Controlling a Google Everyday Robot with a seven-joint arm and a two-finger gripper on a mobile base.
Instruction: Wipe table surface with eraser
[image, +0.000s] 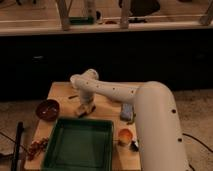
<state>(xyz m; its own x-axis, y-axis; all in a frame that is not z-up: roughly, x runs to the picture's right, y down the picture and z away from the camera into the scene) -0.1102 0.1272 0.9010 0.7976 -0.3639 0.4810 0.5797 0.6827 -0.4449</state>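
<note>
Gripper is down at the eraser near the middle of the table surface, just behind the far rim of the green tray; whether it holds the eraser cannot be told. Wiping well likely needs steady downward pressure and flat strokes kept clear of the dark bowl.

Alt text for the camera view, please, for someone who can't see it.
A white robot arm reaches across the table surface, its gripper down at the eraser just behind a green tray. A dark bowl sits left, a blue-grey block right.
</note>
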